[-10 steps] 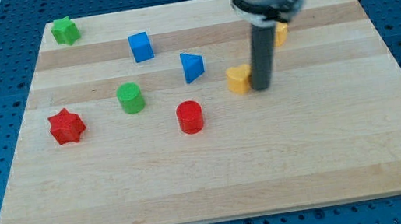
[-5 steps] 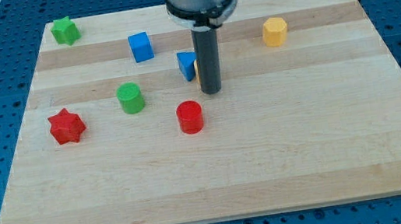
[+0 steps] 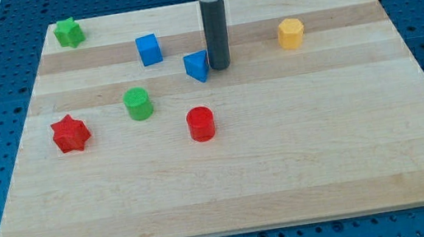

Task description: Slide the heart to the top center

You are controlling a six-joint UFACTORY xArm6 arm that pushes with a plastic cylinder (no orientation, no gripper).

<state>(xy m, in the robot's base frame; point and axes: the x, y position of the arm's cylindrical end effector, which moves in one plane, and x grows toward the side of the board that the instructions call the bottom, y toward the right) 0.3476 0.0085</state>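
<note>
My tip (image 3: 220, 68) rests on the wooden board (image 3: 323, 136) just below its top centre. It stands right next to the right side of the blue triangle block (image 3: 197, 66). The yellow heart does not show in this view. The rod stands where the heart last showed, so it may be hidden behind the rod.
A yellow hexagon block (image 3: 291, 33) lies to the right of the rod. A blue cube (image 3: 149, 49) and a green star (image 3: 67, 32) lie to the upper left. A green cylinder (image 3: 137, 103), a red star (image 3: 70, 133) and a red cylinder (image 3: 200, 124) lie lower left.
My tip moved left, pushing the yellow heart against the blue triangle, then moved away from the camera across the board. The heart went out of sight behind the rod. The triangle shifted slightly back and left.
</note>
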